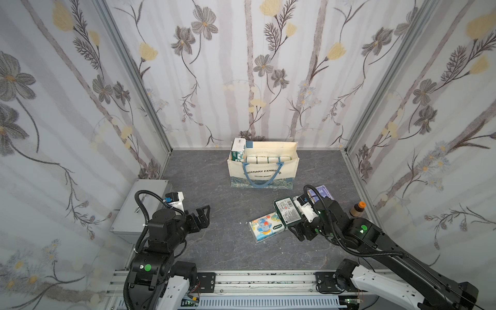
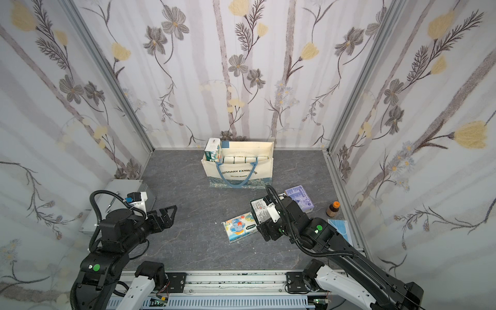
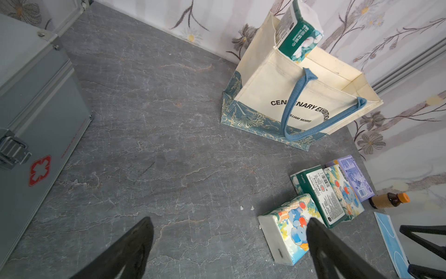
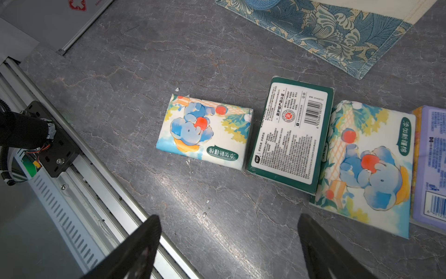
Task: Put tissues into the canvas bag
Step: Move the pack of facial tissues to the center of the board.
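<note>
At the left edge of the grey table [image 1: 214, 241] stands a silver metal case [image 1: 139, 206]. Near it, the left gripper [image 3: 230, 220] hovers above bare tabletop, jaws spread wide and empty. At centre rear, close to the back wall, the canvas bag [image 1: 263, 174] stands upright and open. A green-and-white pack [image 1: 238, 150] stands on end at the bag's left end, rising above the rim, and a row of white packs [image 1: 268, 160] fills the rest. In front of the bag and to its right, four packs lie on the table: an elephant pack [image 4: 205, 130] alone, then a dark green pack [image 4: 289, 135], label up, overlapping a second elephant pack [image 4: 362, 169], which lies against a lavender pack [image 4: 432, 164]. The right gripper [image 4: 229, 217] hangs over the table just short of these packs, jaws wide apart, holding nothing. Farthest right are a brown bottle [image 1: 358, 209] and a flat blue mask packet [image 2: 341, 228].
</note>
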### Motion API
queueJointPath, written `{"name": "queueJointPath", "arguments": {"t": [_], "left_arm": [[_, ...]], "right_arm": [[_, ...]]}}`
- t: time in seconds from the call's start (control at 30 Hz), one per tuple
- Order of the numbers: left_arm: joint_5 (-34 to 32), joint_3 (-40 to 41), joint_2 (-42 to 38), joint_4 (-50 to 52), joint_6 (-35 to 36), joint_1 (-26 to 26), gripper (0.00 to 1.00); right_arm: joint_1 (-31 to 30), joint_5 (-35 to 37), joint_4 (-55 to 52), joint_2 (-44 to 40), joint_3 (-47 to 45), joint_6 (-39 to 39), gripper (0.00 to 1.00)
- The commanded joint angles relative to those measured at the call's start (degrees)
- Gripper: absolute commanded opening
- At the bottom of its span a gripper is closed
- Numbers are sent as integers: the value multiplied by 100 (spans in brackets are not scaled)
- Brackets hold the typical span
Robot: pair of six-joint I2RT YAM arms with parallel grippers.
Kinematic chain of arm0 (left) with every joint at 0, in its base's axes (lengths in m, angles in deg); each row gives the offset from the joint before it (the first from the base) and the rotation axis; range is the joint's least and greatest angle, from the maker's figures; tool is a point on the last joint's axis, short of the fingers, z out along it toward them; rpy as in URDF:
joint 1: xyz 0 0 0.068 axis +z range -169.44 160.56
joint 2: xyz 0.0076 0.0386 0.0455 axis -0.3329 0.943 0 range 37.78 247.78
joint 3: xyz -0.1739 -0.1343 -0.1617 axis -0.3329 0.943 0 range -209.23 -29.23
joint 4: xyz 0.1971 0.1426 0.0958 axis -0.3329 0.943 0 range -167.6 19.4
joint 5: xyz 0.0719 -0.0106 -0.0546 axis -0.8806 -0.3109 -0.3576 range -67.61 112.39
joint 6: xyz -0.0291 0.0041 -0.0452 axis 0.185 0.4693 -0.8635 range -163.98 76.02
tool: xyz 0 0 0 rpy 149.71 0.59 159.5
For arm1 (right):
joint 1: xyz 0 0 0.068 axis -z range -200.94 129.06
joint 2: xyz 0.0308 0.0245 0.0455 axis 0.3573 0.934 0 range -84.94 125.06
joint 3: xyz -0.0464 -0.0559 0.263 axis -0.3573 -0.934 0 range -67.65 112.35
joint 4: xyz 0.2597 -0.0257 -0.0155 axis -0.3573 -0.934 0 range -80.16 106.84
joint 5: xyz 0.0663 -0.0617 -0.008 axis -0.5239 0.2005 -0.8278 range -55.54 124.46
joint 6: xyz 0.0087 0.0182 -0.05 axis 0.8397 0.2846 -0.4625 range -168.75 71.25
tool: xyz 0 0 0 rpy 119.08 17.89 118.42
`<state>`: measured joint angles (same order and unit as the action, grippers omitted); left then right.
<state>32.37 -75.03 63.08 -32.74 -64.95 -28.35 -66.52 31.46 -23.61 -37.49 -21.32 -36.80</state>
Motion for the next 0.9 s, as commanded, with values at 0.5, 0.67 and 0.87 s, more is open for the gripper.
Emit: {"name": "queueJointPath", "arguments": {"t": [0.5, 0.67, 0.87], "left_arm": [[198, -382, 1341, 260, -232, -516, 100], [320, -351, 1545, 200, -208, -1035, 98], [863, -298, 2211, 50, -144, -1835, 100]], "right_arm": [[524, -1538, 2765, 1166, -1068, 1886, 89], [531, -1392, 2971, 1604, -974, 2060, 86], [534, -1514, 2918, 2392, -632, 2122, 85]]}}
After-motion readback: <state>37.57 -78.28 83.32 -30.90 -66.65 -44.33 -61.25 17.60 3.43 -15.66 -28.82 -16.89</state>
